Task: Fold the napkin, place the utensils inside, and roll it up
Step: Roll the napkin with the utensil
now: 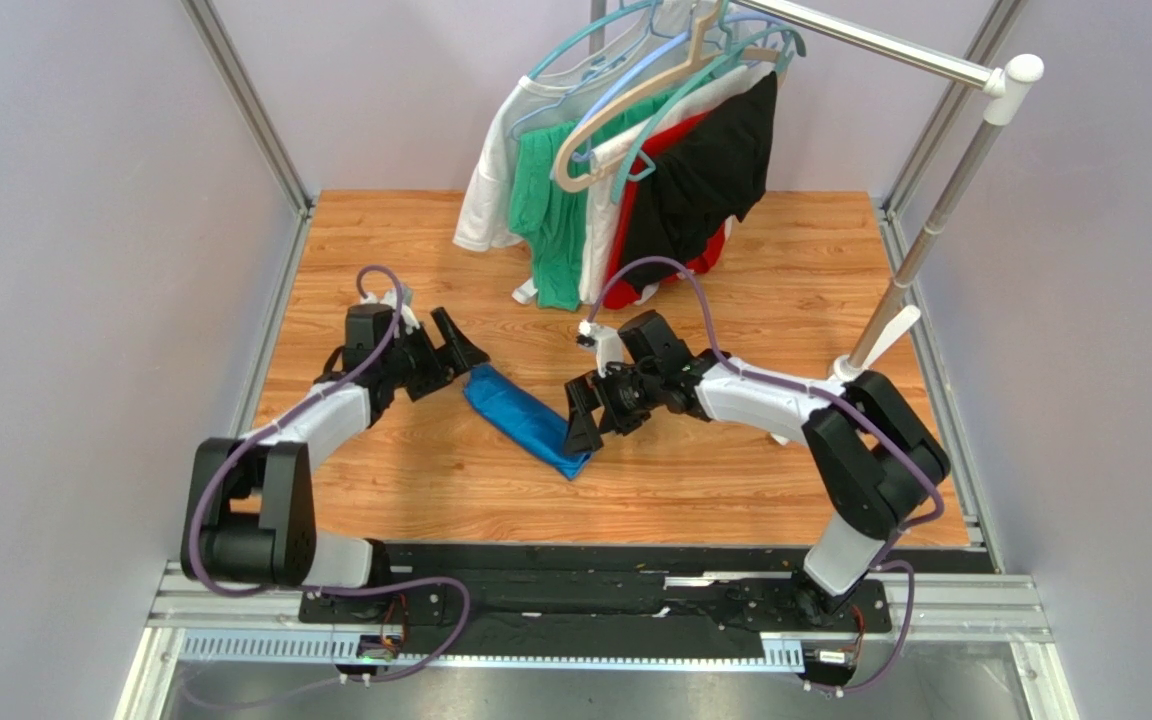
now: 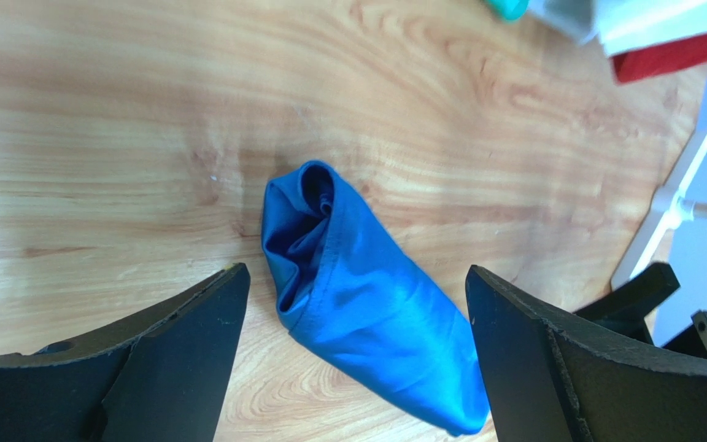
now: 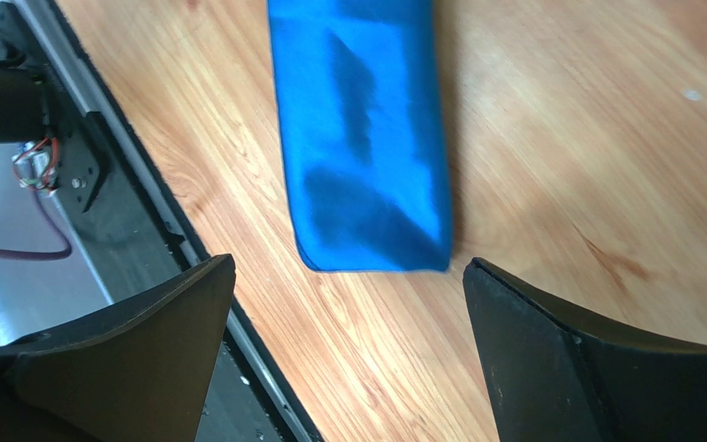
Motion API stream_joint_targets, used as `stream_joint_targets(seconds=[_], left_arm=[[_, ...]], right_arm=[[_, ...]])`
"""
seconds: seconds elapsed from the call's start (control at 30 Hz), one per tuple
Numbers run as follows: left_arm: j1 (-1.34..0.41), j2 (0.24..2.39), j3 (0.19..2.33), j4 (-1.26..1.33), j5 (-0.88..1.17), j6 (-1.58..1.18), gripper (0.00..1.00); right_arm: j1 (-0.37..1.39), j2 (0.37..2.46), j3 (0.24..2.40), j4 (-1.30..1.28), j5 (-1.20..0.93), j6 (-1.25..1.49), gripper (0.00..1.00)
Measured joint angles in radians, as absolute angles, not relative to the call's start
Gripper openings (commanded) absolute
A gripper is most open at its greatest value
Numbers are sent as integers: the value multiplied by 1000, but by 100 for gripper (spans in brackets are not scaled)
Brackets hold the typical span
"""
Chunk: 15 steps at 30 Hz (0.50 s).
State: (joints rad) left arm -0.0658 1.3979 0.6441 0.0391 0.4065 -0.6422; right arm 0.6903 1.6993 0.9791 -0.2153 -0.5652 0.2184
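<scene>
The royal-blue napkin (image 1: pixel 525 419) lies rolled into a long bundle on the wooden table, slanting from upper left to lower right. No utensils show. My left gripper (image 1: pixel 455 345) is open and empty just beyond the roll's upper left end; in the left wrist view the napkin (image 2: pixel 366 295) lies between the spread fingers, its open end showing folds. My right gripper (image 1: pixel 582 417) is open and empty at the roll's lower right end; in the right wrist view the napkin (image 3: pixel 362 138) lies ahead of the spread fingers.
A clothes rack (image 1: pixel 928 210) stands at the back right with green, white, red and black garments (image 1: pixel 627 165) on hangers. The table's near edge and black base rail (image 3: pixel 99 184) lie close to the right gripper.
</scene>
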Motion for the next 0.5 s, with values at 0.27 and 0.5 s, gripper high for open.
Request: stream_joint_targets(seconds=[0.27,0.5], left_arm=[[-31,1184,643,-30,318,-641,97],[67,1028,645,-115,347,-639,98]], right_arm=[[606,1522,836,-164,-416,250,100],[442,1335,682,-119,-258,305,100]])
